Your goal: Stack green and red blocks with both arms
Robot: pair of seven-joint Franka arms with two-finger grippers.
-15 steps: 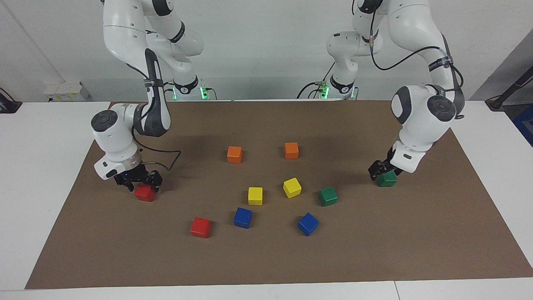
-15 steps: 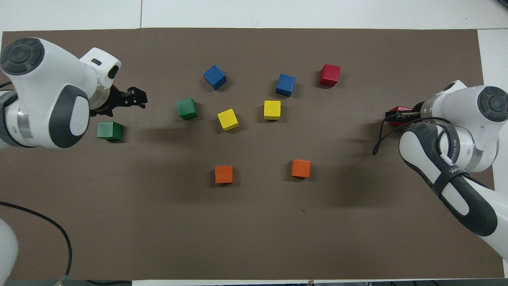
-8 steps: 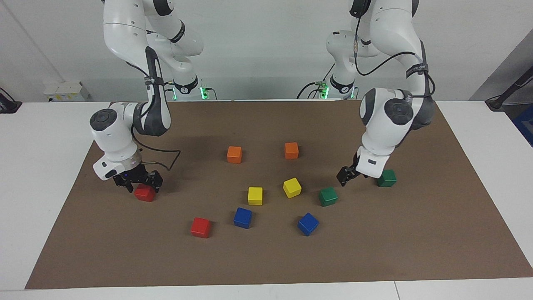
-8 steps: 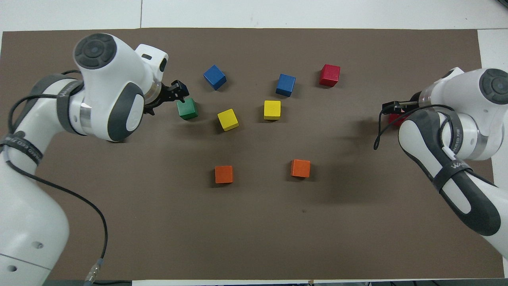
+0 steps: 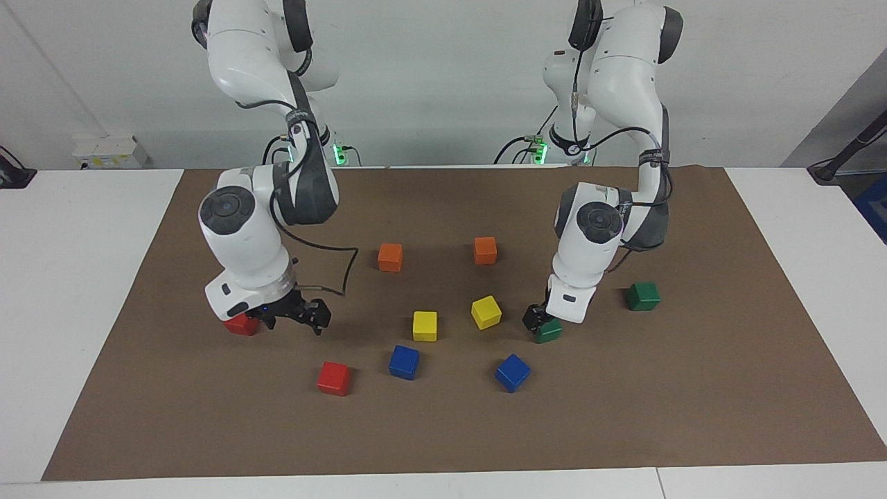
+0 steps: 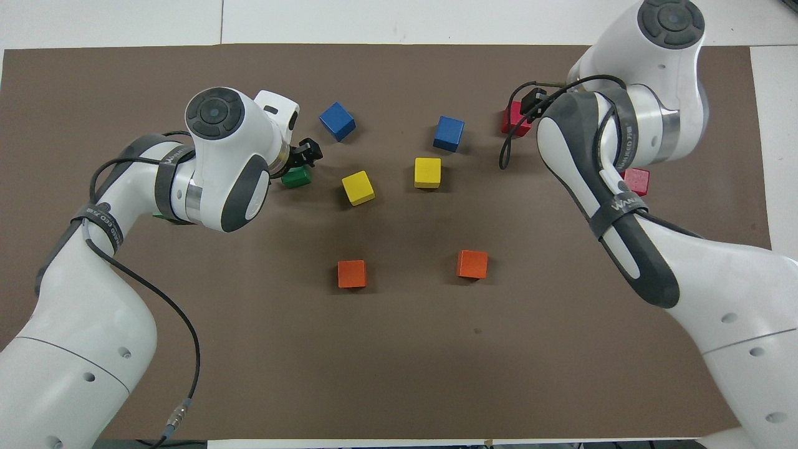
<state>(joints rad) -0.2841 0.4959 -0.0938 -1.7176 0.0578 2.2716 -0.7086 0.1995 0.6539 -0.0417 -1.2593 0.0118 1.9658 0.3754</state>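
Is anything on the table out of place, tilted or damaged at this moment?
Nothing stands out. All the small glossy cubes lie flat and apart on the brown paper mat, none stacked or tipped. The left gripper is at one dark green cube; the right gripper hangs beside a bright red cube.

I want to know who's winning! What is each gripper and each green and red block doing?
left gripper: low at the farther green block.
right gripper: jaws open, empty, over the mat beside the farther red block.
farther green block: on mat, unstacked.
nearer green block: on mat, unstacked.
nearer red block: on mat, unstacked.
farther red block: on mat, unstacked.
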